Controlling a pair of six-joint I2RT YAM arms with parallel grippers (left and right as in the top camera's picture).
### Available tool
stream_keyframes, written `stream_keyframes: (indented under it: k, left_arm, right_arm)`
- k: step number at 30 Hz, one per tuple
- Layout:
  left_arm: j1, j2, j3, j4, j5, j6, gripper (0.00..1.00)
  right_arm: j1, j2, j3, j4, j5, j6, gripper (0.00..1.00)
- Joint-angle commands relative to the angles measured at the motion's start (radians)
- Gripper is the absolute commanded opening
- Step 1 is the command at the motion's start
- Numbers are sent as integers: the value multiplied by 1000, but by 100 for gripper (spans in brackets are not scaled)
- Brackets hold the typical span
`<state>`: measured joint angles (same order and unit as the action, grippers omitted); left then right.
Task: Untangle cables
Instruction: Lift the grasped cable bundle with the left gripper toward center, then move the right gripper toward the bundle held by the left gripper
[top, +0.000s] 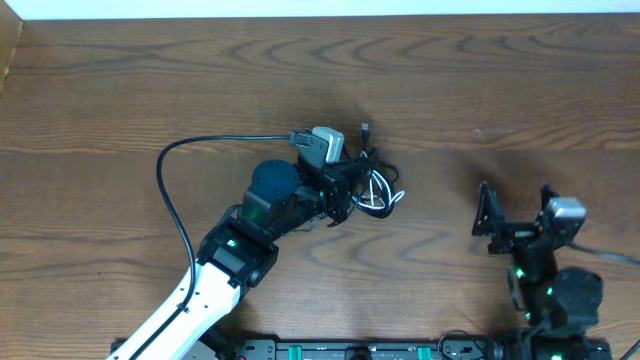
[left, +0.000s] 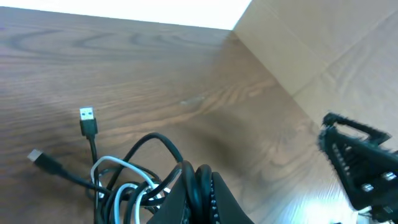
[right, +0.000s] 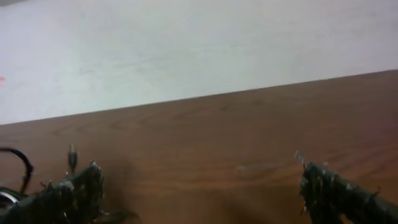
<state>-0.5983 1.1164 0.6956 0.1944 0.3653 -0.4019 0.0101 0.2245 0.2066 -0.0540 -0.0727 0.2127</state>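
1. Where the cables (left: 127, 168) bunch at the left pincer (left: 194, 169), its fingers are clamped shut on the tangle and hide part of it. The lower frame edge cuts off more, so which strand is pinched is unclear
2. Black loops and one white cord lie just left of those fingertips, and a USB plug (left: 88, 120) lies free beyond them
3. From overhead the heap sits mid-way across the bench (top: 200, 80), well apart from the right pincer (top: 515, 192), whose jaws gape wide
4. Lettering on the plug is too small to read
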Motion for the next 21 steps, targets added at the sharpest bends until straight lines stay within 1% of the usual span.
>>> stream_keyframes:
  k: [1,4,5,6,11,12,15,17,18,19,20,21]
  left_arm:
    - [0,-11,24,27,-49,-57,8]
    - [0,-11,24,48,-72,-71,8]
    - [0,-11,24,52,-83,-77,8]
    - [0,-11,24,60,-131,-110,8]
    - [0,-13,24,98,-208,-181,8]
    - [1,-13,24,109,-210,-188,8]
    - [3,-13,24,119,-212,-197,8]
    - [7,-13,24,119,-219,-206,8]
    - [8,-13,24,119,-221,-206,8]
    - [13,-13,24,119,-221,-206,8]
    - [18,-13,24,119,-221,-206,8]
    - [24,-13,24,119,-224,-206,8]
  right_arm:
    - [-10,232,168,-23,-128,19,99]
    - [-10,419,264,-9,-253,18,99]
    - [-10,458,279,4,-289,19,99]
    - [-10,544,300,71,-398,19,99]
    - [-8,715,301,270,-749,31,99]
    - [-8,742,301,309,-772,66,99]
    - [-9,808,301,398,-768,232,99]
    - [-8,866,301,488,-763,375,99]
    - [-8,878,301,505,-754,410,99]
    - [-8,915,301,538,-707,556,99]
    - [-8,939,301,536,-673,661,99]
    - [-8,954,301,536,-659,719,99]
